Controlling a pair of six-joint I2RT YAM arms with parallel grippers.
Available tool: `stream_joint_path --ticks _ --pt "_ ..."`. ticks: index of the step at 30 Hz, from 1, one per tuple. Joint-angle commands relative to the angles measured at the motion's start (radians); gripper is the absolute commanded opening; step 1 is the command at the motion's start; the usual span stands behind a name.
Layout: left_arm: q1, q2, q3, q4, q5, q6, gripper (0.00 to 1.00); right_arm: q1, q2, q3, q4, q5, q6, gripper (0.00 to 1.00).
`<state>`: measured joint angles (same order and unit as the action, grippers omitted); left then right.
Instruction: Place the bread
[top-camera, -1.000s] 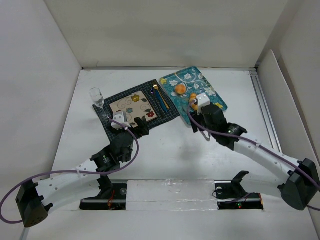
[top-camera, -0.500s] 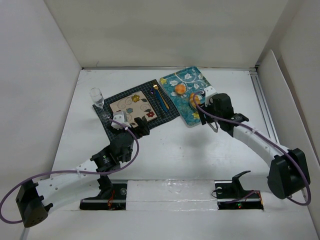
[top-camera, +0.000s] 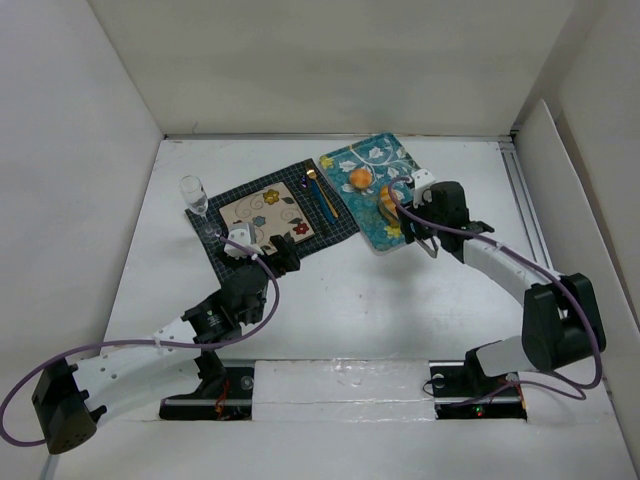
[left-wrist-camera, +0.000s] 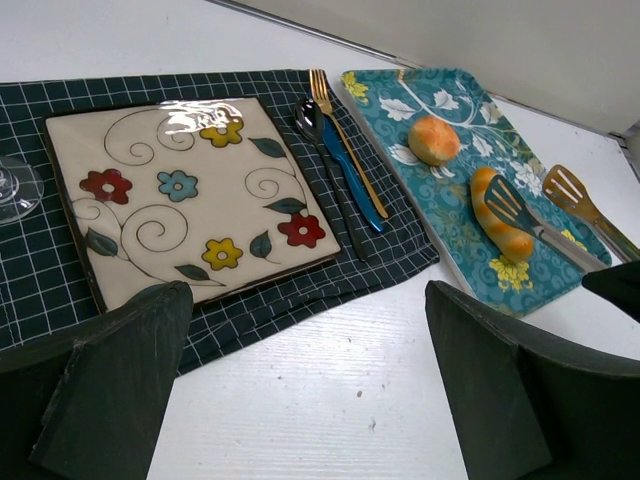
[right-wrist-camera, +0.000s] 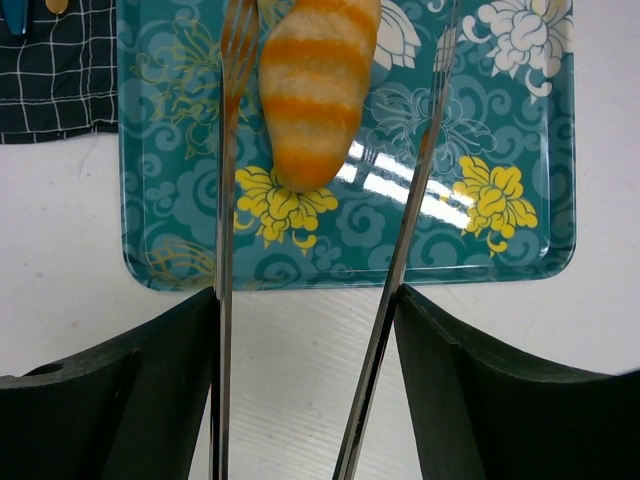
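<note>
A long orange-striped bread (right-wrist-camera: 315, 90) lies on the teal flowered tray (right-wrist-camera: 500, 150), with a round bread roll (left-wrist-camera: 434, 139) further back. My right gripper (right-wrist-camera: 307, 300) is open, with metal tongs (right-wrist-camera: 410, 200) between its fingers, at the tray's near edge. The tongs stand spread around the striped bread (top-camera: 385, 205): one blade is against its side, the other is apart from it. The square flowered plate (left-wrist-camera: 180, 200) sits on a dark checked placemat (left-wrist-camera: 330, 290). My left gripper (left-wrist-camera: 305, 310) hangs open over the bare table in front of the placemat, holding nothing.
A fork (left-wrist-camera: 340, 130), spoon (left-wrist-camera: 312, 125) and blue-handled knife (left-wrist-camera: 352, 175) lie on the placemat between plate and tray. A glass (top-camera: 193, 193) stands at the placemat's left corner. White walls enclose the table on three sides.
My right gripper has shifted a little to the right and come down, lowering the spread tongs around the striped bread. The left arm has stayed still.
</note>
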<state>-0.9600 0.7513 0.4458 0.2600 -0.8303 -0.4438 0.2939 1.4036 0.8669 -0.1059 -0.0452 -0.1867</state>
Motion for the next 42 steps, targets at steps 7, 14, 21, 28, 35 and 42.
stream_joint_path --ticks 7,14,21,28,35,42 --pt "0.003 -0.004 0.025 0.039 0.0 0.011 0.99 -0.01 0.052 0.006 0.097 -0.05 -0.01 0.73" --pt "0.003 -0.01 0.024 0.039 0.0 0.011 0.99 -0.03 0.116 0.014 0.132 -0.061 -0.007 0.73" --pt "0.003 -0.012 0.022 0.039 0.0 0.013 0.99 -0.048 0.143 0.006 0.147 -0.102 -0.002 0.67" --pt "0.003 0.003 0.018 0.048 -0.021 0.008 0.99 -0.048 0.065 -0.022 0.146 -0.145 0.006 0.46" --pt "0.003 0.007 0.093 -0.025 -0.055 -0.018 0.99 0.0 -0.09 -0.013 0.11 -0.136 0.012 0.47" --pt "0.003 -0.092 0.122 -0.102 -0.202 -0.029 0.99 0.168 -0.118 0.093 0.074 -0.064 0.023 0.47"
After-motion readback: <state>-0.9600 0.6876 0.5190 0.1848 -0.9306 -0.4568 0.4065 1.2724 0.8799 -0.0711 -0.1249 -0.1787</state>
